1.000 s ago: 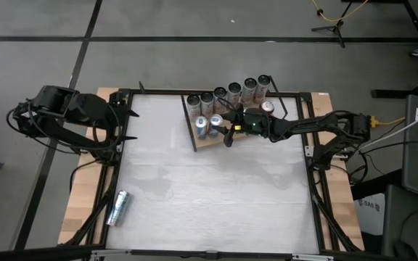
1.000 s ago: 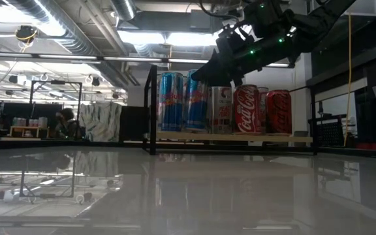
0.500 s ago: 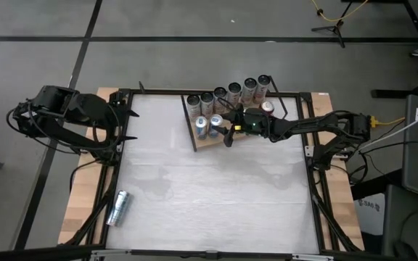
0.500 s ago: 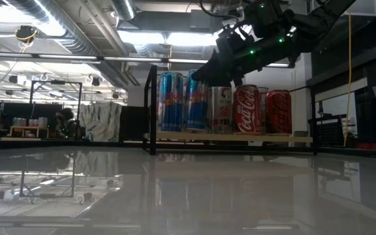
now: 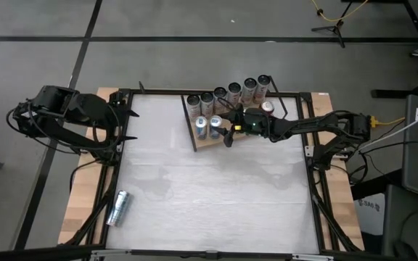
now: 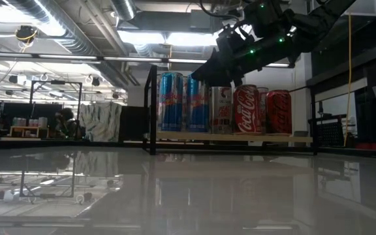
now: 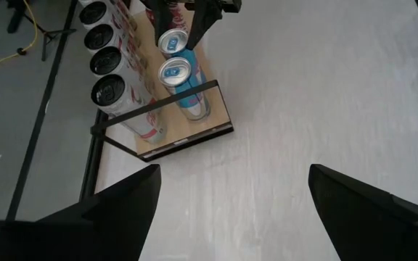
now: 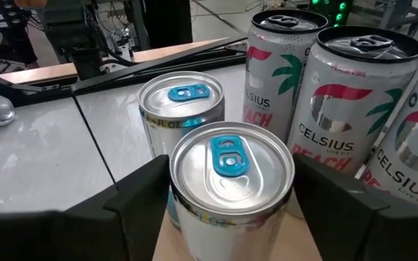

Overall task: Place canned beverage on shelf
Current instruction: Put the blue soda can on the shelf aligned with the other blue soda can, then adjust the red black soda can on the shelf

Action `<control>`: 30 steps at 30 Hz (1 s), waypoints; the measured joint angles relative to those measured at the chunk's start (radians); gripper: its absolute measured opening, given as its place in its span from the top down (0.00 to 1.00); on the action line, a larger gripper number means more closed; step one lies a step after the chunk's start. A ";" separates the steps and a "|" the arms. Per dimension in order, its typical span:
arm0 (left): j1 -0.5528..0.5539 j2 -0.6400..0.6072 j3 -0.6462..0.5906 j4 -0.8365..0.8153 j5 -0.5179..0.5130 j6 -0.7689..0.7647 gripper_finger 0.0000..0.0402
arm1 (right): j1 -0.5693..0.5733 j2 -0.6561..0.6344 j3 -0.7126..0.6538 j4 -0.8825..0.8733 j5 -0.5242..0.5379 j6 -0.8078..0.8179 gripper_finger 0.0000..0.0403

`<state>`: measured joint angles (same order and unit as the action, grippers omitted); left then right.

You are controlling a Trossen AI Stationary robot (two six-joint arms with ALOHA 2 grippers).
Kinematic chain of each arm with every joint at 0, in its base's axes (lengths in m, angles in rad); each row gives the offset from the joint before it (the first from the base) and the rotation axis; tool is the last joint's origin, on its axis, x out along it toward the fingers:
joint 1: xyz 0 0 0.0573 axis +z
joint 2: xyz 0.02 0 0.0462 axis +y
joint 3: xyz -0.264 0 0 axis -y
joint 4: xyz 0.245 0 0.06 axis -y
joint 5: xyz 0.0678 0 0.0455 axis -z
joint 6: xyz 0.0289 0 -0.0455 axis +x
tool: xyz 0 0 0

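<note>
Already the shelf [image 5: 223, 135], a wooden board in a thin black wire frame at the far middle of the table [image 5: 209, 196], carries a good load. A row of tall white cans [image 5: 227, 93] stands along its far edge, red cans [image 6: 247, 109] stand toward its right end, and two blue cans stand at its near left. The blue can [image 8: 231, 181] closer to the right arm sits upright on the board, just beside the other blue can [image 8: 181, 109], so this placing looks all but done. One more can [image 5: 117, 208] lies on its side at the near left of the table, well apart from the shelf; it is probably the next to fetch.

The right gripper [image 5: 222, 125] reaches in over the shelf from the right and sits around the top of the closer blue can. In the right wrist view its two dark fingers [image 8: 140, 192] stand on either side of that can with a little gap showing, so they look spread and not pinching; my guess is that the can is let go and stands by itself. What remains is to draw this gripper clear without tipping it.

The left gripper [image 7: 231, 203] waits at the far left edge of the table, its fingers spread wide and holding nothing.
</note>
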<state>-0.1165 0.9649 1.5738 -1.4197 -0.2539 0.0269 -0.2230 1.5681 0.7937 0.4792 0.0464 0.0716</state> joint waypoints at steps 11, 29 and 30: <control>0.000 0.000 0.000 0.000 0.000 -0.001 0.15 | 0.000 0.002 0.043 -0.013 -0.021 0.006 0.31; 0.000 0.000 0.000 0.000 0.000 -0.001 0.15 | 0.000 -0.066 0.045 -0.054 -0.017 -0.002 0.31; 0.000 0.000 0.000 0.001 0.000 -0.001 0.15 | 0.000 -0.079 0.045 -0.063 -0.015 -0.002 0.31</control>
<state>-0.1169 0.9649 1.5738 -1.4191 -0.2535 0.0257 -0.2230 1.4892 0.8383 0.4158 0.0313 0.0696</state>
